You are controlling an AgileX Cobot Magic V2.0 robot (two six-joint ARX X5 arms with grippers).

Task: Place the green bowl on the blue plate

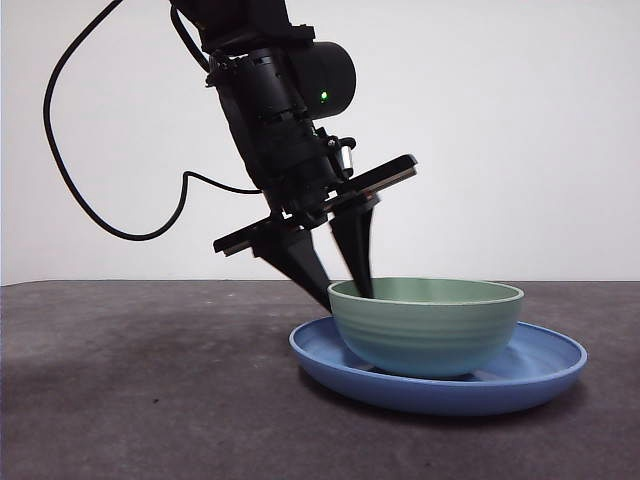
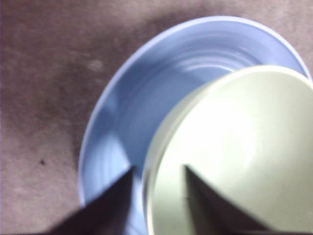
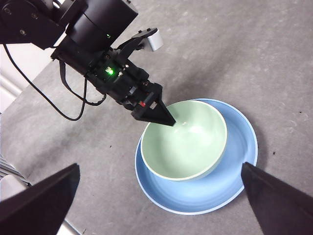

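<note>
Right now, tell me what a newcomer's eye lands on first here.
The green bowl sitting in the blue plate on the grey table, off-centre toward the arm. Then the left gripper, slanting down with one jaw inside the bowl's rim and one outside. The right gripper hangs open above.
</note>
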